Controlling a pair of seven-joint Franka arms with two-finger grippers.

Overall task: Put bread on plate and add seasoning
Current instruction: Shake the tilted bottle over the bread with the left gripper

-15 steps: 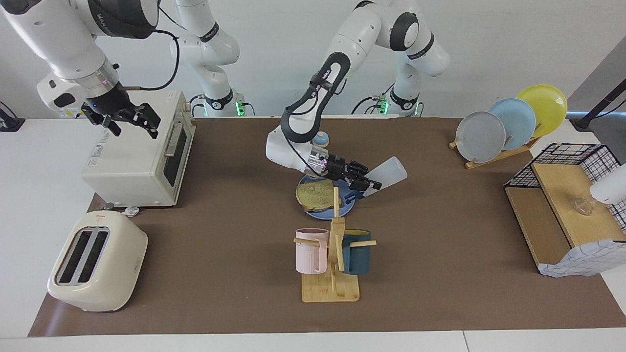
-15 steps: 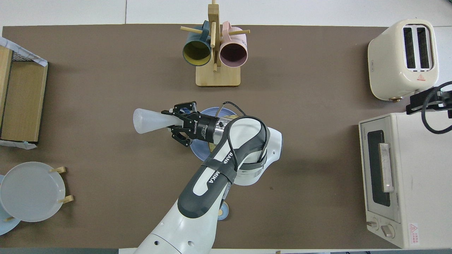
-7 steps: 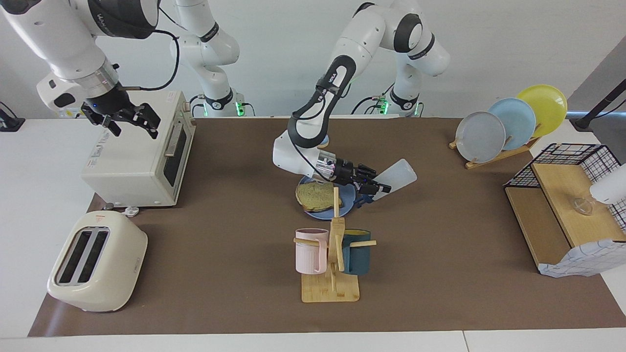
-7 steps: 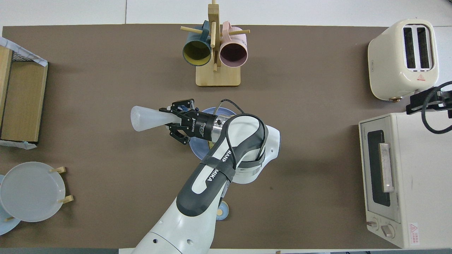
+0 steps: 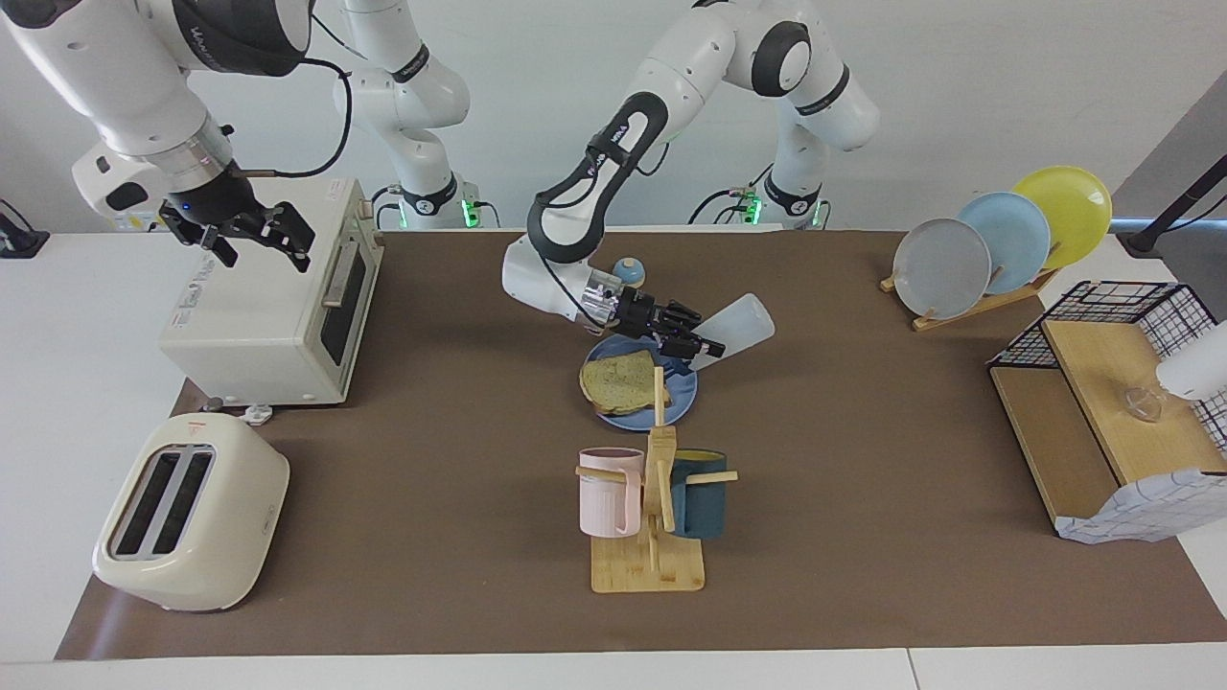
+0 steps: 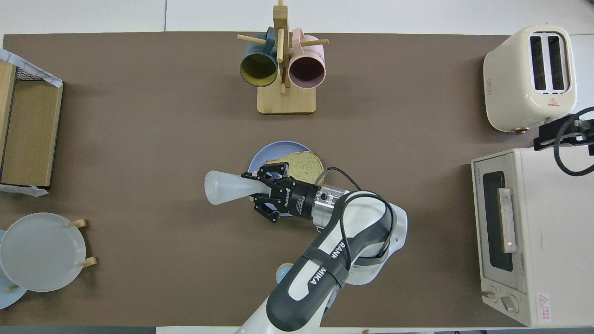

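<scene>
Bread (image 5: 621, 380): flat on the plate, toward the right arm's end of it.
Plate (image 5: 677, 407): mid-table, nearer to the robots than the mug rack.
Seasoning (image 5: 730, 330): tipped, base up and outward, cap end down inside the left gripper, out past the plate's edge toward the left arm's end.
Left gripper (image 5: 692, 347): clamped on the seasoning at its cap end, raised above the plate.
Right gripper (image 5: 257, 233): waiting over the toaster oven, jaws spread wide, holding nothing.
Bell (image 5: 628, 271): on the table, nearer to the robots than the plate.
Mug rack (image 5: 653, 498): pink and dark blue mugs hanging.
Toaster oven (image 5: 278, 307): at the right arm's end.
Toaster (image 5: 190, 513): same end, farther from the robots.
</scene>
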